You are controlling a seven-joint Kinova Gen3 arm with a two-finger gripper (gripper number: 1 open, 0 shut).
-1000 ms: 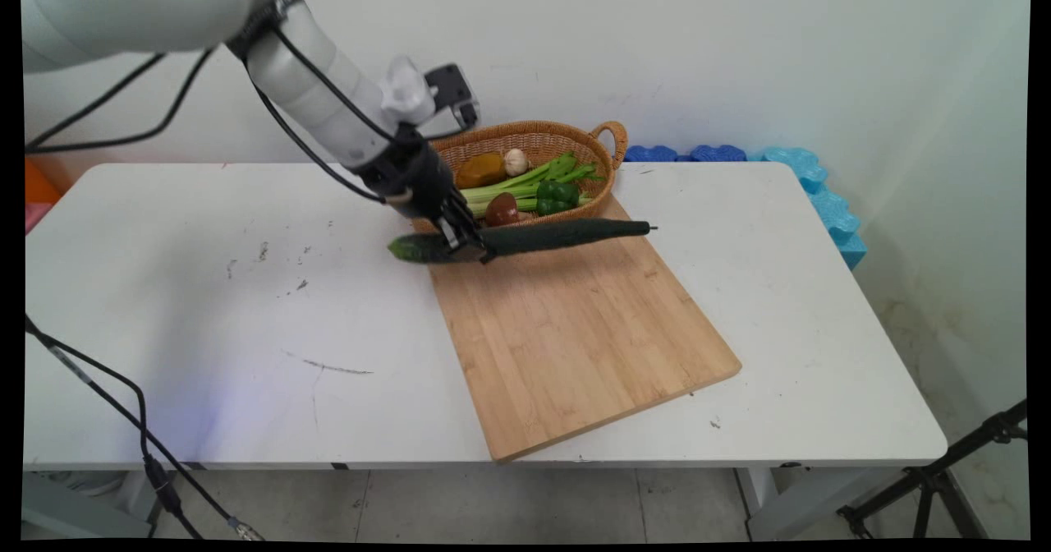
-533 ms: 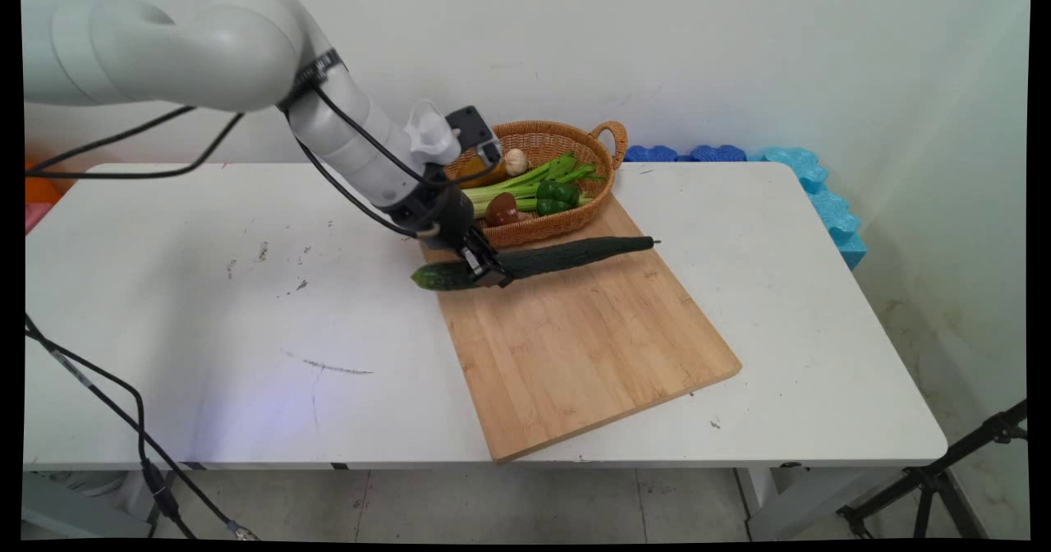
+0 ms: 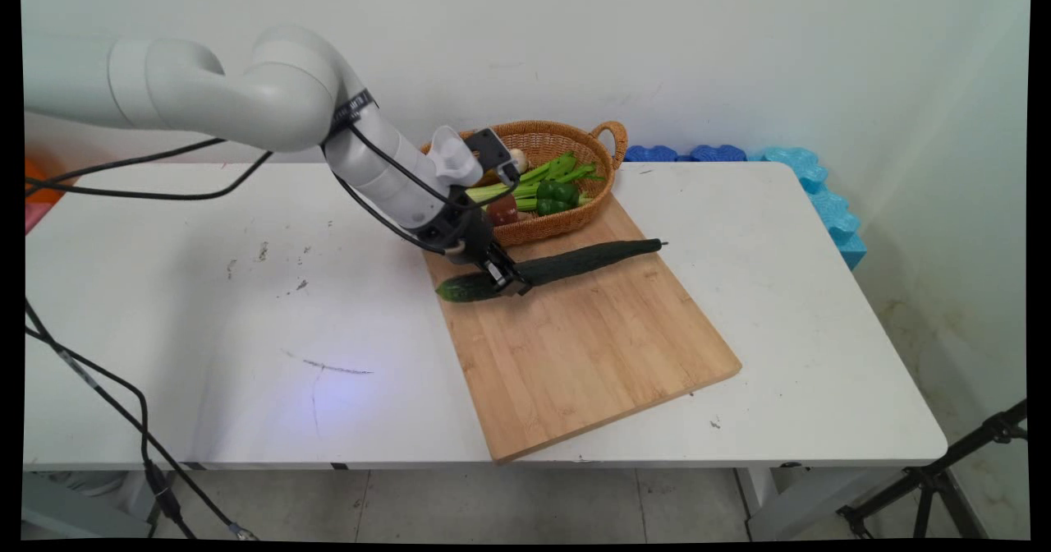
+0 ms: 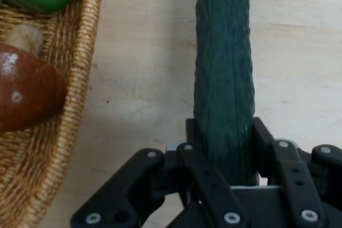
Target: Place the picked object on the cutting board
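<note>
My gripper [image 3: 507, 278] is shut on a long dark green cucumber [image 3: 566, 263], gripping it near its left end. The cucumber lies low across the back left part of the bamboo cutting board [image 3: 583, 347], its lighter end poking out left of the fingers and its stem end pointing right. In the hand view the cucumber [image 4: 223, 78] runs straight up from between the fingers of the gripper [image 4: 224, 156], over the board [image 4: 144, 89]. I cannot tell whether it touches the board.
A wicker basket [image 3: 566, 219] stands on the back end of the board, holding celery [image 3: 534, 176], a green pepper [image 3: 557, 193], a brown mushroom [image 3: 502, 209] and garlic. In the hand view its rim [image 4: 80, 94] lies close on the left. Blue foam tiles [image 3: 813, 182] line the table's far right.
The gripper has carried the cucumber down and to the right, from the board's back left corner onto the board, and the cucumber has tilted, right end further back.
</note>
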